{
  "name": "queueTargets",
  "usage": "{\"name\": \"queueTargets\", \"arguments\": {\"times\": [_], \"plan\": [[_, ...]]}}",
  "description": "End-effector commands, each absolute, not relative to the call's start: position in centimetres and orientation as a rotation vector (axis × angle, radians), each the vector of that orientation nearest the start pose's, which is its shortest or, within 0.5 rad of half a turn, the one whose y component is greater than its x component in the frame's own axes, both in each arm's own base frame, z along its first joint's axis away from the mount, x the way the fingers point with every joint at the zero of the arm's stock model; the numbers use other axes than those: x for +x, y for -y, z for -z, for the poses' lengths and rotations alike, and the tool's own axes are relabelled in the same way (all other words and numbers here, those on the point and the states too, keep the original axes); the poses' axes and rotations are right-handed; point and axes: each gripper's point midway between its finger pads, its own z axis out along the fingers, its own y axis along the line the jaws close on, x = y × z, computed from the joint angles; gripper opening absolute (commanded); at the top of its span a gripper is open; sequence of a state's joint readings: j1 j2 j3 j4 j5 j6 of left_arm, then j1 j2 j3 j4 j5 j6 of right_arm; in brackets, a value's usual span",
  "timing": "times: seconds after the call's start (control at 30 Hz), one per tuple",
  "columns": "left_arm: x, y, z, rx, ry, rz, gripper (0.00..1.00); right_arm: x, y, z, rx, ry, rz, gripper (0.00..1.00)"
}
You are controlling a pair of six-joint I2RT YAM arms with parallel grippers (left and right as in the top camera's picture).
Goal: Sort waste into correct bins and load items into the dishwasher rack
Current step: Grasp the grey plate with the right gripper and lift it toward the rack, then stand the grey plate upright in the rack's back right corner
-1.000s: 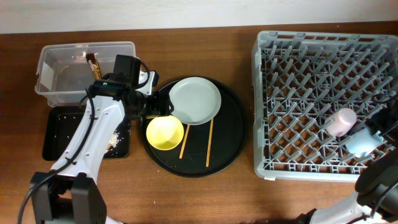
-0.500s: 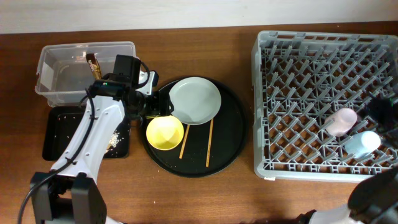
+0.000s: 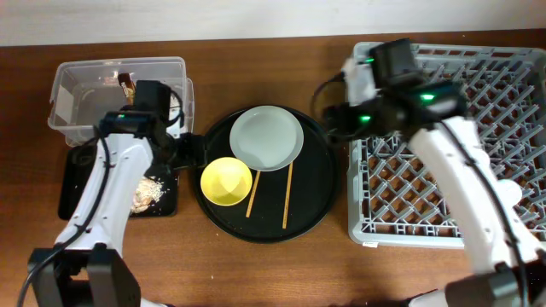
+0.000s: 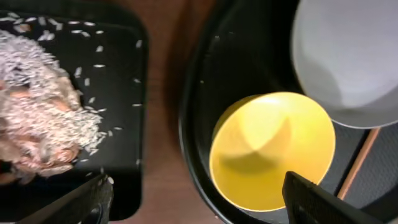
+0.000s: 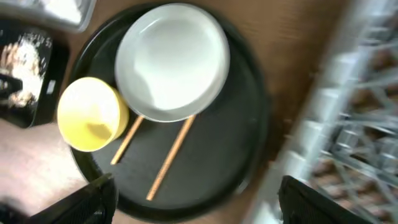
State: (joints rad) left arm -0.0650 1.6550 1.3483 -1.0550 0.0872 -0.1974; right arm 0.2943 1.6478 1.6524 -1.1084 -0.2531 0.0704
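Overhead, we see the pale green plate (image 3: 267, 137) and the yellow bowl (image 3: 226, 182) touching on the round black tray (image 3: 320, 188), with two chopsticks (image 3: 287, 194) lying beside them. Rice and food scraps (image 3: 149, 189) lie in the shallow black tray (image 3: 75, 183) on the desk (image 3: 256, 273). Our left hand (image 4: 198, 183) hangs spread and empty over the bowl's rim. Our right hand (image 5: 198, 182) is spread too, above the round tray, near the grey rack (image 3: 512, 77).
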Motion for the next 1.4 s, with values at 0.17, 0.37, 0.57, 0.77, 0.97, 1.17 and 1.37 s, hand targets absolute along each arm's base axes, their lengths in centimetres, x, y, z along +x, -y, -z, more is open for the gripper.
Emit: {"name": "queueTargets", "arguments": {"times": [0.17, 0.37, 0.57, 0.77, 0.97, 1.17, 1.37], "plan": [[34.3, 2.2, -12.8, -0.254, -2.905, 0.143, 0.87, 38.6, -20.8, -9.4, -0.295, -2.938, -0.367, 0.76], [34.4, 2.2, -12.8, -0.253, -2.902, 0.143, 0.87, 40.0, -20.4, -2.6, -0.207, -3.022, -0.258, 0.58], [34.4, 2.2, -12.8, -0.253, -2.902, 0.144, 0.87, 40.4, -20.5, -1.2, -0.164, -3.036, -0.255, 0.28], [34.4, 2.3, -12.8, -0.253, -2.903, 0.149, 0.87, 42.6, -18.8, -4.8, -0.127, -2.948, -0.279, 0.06], [34.4, 2.3, -12.8, -0.253, -2.903, 0.149, 0.87, 44.3, -14.6, -13.8, -0.233, -2.776, -0.269, 0.04], [34.4, 2.3, -12.8, -0.253, -2.903, 0.149, 0.87, 46.1, -0.6, -28.0, -0.012, -2.403, 0.142, 0.04], [34.4, 2.3, -12.8, -0.252, -2.904, 0.149, 0.87, 43.8, 14.8, -35.1, 0.377, -2.142, 0.615, 0.04]]}}
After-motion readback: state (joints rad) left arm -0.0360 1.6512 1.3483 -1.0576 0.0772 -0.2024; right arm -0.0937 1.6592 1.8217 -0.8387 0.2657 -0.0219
